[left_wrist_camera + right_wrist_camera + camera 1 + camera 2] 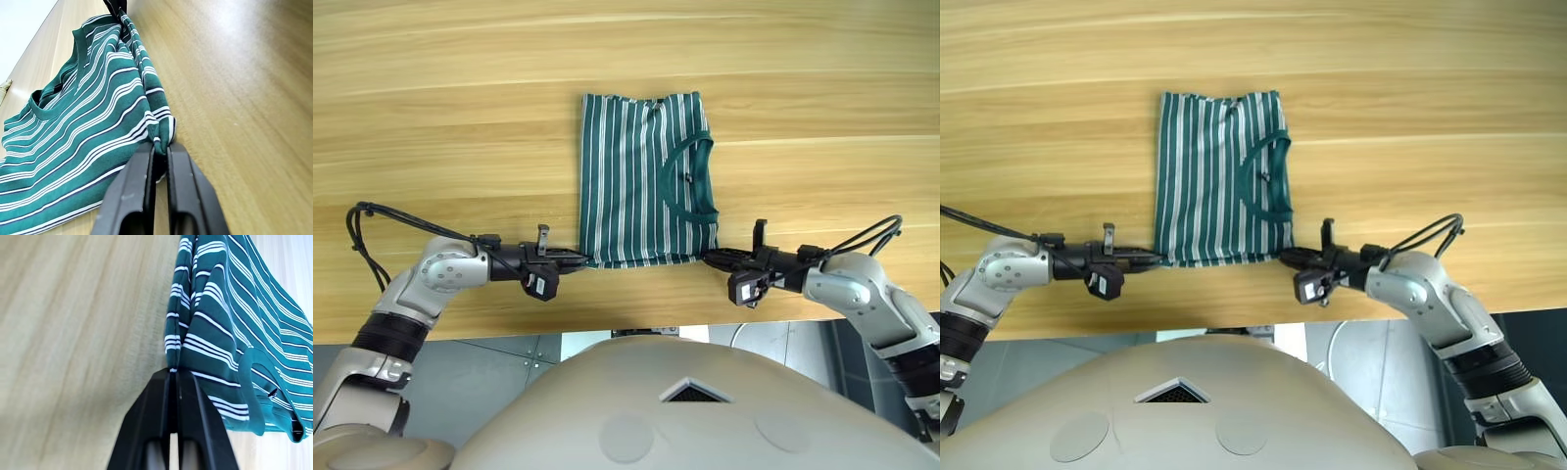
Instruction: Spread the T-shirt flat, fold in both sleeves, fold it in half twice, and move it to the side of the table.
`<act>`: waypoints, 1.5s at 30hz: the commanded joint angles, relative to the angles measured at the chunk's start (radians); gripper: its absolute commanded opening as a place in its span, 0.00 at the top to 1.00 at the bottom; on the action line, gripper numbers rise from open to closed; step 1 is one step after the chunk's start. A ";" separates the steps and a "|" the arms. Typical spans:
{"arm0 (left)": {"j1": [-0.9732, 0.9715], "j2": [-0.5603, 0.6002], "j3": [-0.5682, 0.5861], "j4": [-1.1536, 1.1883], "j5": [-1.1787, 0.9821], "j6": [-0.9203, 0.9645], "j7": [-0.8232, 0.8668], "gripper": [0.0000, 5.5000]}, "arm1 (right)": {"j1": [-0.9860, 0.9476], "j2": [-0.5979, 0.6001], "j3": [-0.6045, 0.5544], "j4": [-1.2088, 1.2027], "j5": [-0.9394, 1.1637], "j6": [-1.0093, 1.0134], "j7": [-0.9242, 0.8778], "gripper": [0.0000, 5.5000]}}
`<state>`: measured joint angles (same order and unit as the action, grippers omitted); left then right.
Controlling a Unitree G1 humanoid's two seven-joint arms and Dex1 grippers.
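Note:
The green T-shirt (636,181) with white stripes lies folded into a tall rectangle in the middle of the wooden table (431,117), its collar facing up on the right half. My left gripper (584,261) is shut on the shirt's near left corner, and its black fingers (146,186) pinch the fabric edge. At the near right corner my right gripper (708,257) is shut on the cloth (205,328), with both fingers (168,431) pressed together over the hem. Both near corners sit low, close to the tabletop.
The table's near edge (509,333) runs just behind both wrists. Bare wood stretches wide to the left, right and far side of the shirt. Black cables (372,230) loop off each forearm.

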<state>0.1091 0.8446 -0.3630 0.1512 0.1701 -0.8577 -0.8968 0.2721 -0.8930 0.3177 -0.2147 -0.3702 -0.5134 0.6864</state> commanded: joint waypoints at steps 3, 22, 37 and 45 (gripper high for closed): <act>0.015 0.038 -0.015 -0.029 -0.023 0.000 -0.018 0.97 | 0.055 -0.071 -0.056 -0.074 0.091 -0.050 0.034 1.00; 0.198 0.259 0.066 -0.278 -0.501 -0.125 -0.078 0.97 | 0.290 -0.196 -0.282 -0.233 0.339 -0.245 0.081 1.00; 0.023 0.034 0.111 -0.052 -0.429 0.022 -0.056 0.97 | -0.018 -0.015 -0.199 -0.108 0.194 -0.038 0.058 1.00; -0.235 -0.155 0.139 0.122 -0.386 0.136 0.002 0.97 | -0.329 0.144 -0.100 0.096 0.098 0.111 0.038 1.00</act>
<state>-0.0464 0.7282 -0.2363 0.2211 -0.2378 -0.7570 -0.9096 0.0152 -0.7805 0.2021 -0.1659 -0.2533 -0.4320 0.7366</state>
